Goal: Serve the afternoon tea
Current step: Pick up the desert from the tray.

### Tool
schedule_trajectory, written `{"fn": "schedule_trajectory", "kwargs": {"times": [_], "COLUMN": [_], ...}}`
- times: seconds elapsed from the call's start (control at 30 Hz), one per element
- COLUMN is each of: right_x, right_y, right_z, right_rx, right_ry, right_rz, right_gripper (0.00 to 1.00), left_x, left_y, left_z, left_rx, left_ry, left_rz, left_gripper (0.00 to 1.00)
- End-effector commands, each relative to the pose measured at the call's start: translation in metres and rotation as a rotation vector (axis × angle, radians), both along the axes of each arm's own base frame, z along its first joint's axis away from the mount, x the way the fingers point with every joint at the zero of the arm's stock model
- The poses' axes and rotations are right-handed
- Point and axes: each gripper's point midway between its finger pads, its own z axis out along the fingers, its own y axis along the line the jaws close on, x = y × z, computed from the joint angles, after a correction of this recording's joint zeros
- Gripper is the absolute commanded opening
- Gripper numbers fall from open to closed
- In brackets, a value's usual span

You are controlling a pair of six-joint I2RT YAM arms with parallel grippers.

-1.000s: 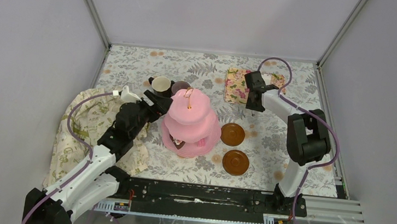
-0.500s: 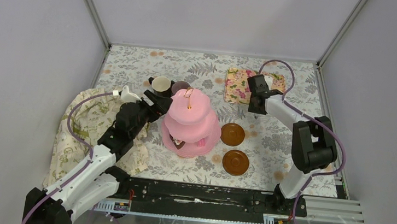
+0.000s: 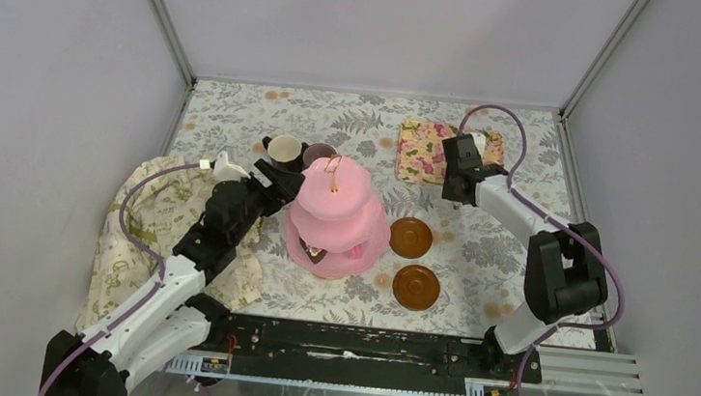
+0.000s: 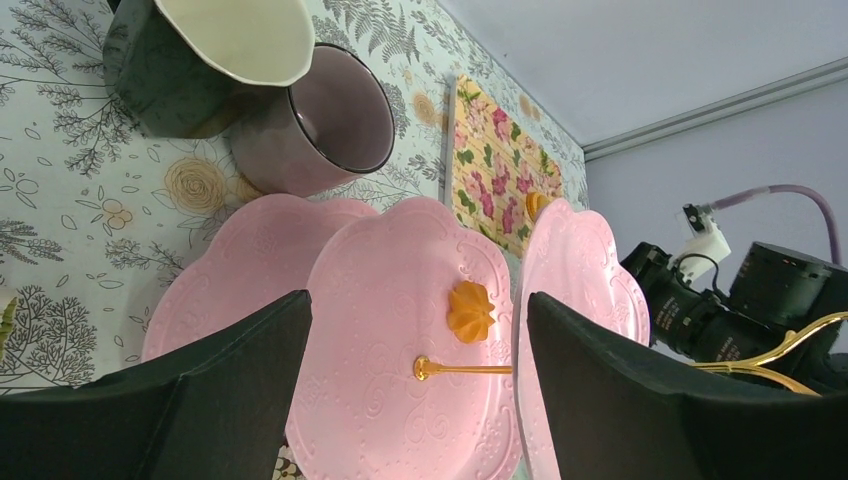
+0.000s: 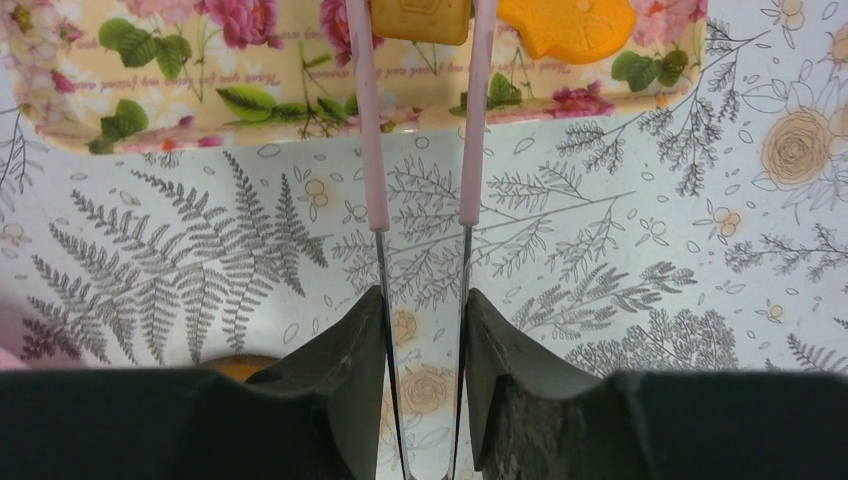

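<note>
Holding a yellow sweet (image 5: 420,18) just above the floral tray (image 5: 150,90), the pink-tipped tongs (image 5: 368,120) sit clamped in the right gripper (image 5: 425,310). A firm squeeze and a straight, unhurried lift should stop the piece slipping on its way to the pink cake stand (image 3: 335,218), mid-table. The left gripper (image 4: 418,310), jaws wide, holds nothing and faces the stand's tiers. Fern-print tablecloth (image 3: 477,259); grey enclosure walls (image 3: 373,26).
</note>
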Motion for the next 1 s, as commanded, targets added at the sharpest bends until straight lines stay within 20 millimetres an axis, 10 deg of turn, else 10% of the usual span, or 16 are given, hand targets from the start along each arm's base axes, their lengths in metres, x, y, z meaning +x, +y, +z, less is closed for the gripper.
{"fn": "schedule_trajectory", "kwargs": {"times": [0.0,0.97], "right_x": [-0.004,-0.155], "right_y": [0.012,0.099], "right_z": [0.040,0.107], "right_rx": [0.015,0.053], "right_ry": [-0.109,-0.252], "right_rz": [0.066,0.385], "right_gripper": [0.00,0.00], "left_x": [0.006,0.009], "left_y": [0.005,0.010], "left_z": [0.018,0.020], "left_rx": [-0.010,-0.013], "left_ry": [-0.058,-0.044], "left_rz": [0.029,0.069], "left_gripper": [0.86,0.86]}}
